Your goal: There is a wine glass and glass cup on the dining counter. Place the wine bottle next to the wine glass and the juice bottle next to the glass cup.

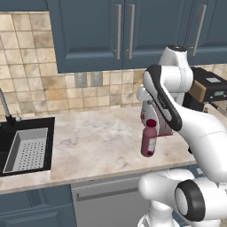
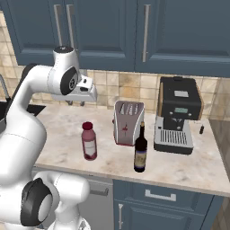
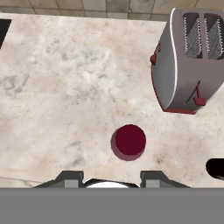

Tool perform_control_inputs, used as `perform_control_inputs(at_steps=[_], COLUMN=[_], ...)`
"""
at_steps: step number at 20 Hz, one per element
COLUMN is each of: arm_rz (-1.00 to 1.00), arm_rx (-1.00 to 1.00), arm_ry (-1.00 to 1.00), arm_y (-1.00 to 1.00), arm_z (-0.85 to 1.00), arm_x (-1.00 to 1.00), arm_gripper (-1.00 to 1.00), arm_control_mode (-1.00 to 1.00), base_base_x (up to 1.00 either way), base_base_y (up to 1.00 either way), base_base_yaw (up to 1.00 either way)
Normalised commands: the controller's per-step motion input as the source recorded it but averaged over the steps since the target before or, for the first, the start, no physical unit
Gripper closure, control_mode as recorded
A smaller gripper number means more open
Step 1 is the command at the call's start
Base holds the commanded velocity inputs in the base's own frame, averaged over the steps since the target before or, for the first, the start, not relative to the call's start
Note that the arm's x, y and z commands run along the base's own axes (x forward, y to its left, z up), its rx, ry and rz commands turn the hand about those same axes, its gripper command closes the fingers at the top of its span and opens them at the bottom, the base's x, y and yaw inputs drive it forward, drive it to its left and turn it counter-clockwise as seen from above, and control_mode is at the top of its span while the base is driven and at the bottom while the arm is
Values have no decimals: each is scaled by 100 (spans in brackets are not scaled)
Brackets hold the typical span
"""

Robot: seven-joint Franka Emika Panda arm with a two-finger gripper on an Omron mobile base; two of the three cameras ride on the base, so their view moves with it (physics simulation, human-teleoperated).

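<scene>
Hand above the juice bottle

The hand is open and empty, high over the juice bottle standing mid-frame on the tabletop. It should stay open and drop straight down.

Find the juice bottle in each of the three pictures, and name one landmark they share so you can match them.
Left base view: juice bottle right of centre, near the counter's front edge.
Right base view: juice bottle left of centre, left of the toaster.
Hand view: its dark red cap from above, lower centre.
Shared landmark: the toaster.
</scene>
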Motion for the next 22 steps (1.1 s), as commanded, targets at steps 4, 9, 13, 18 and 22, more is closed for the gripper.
perform_control_inputs(at_steps=[4,9,13,18,22], arm_rz=[0,0,0,0,0], arm_rx=[0,0,0,-1,0], arm_ry=[0,0,0,1,1], arm_y=[0,0,-1,0,-2], arm_z=[0,0,-6,-11,-12], arm_x=[0,-1,-9,-5,0], arm_gripper=[-100,-100,-100,-100,-100], arm_control_mode=[-100,-100,-100,-100,-100], base_base_x=[0,0,0,0,0], base_base_y=[0,0,0,0,0], base_base_yaw=[0,0,0,0,0])
